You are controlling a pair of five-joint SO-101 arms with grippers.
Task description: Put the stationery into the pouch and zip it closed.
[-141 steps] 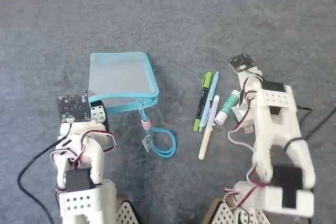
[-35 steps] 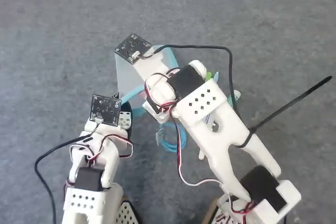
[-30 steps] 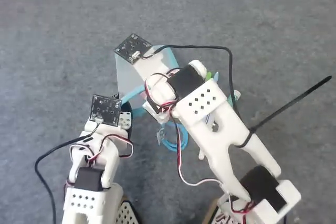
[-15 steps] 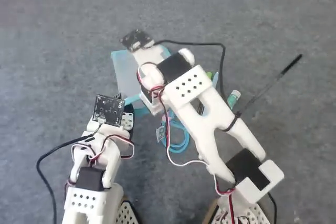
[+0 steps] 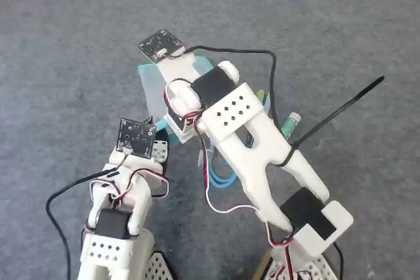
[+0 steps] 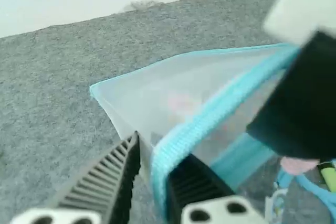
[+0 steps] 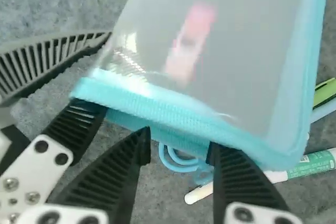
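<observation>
Clamps tight with the left gripper on the teal zip edge of the pouch. Is at the pouch's mouth with the right gripper, fingers spread apart. Pouch just left of centre in the high view's upper half, under the right arm; pens just right, on grey carpet.

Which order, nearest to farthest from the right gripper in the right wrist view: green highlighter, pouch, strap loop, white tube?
1. pouch: its zip edge lies at the right gripper fingertips.
2. strap loop: just beyond, seen between the fingers.
3. white tube and green highlighter: off to one side, too close to call.
</observation>
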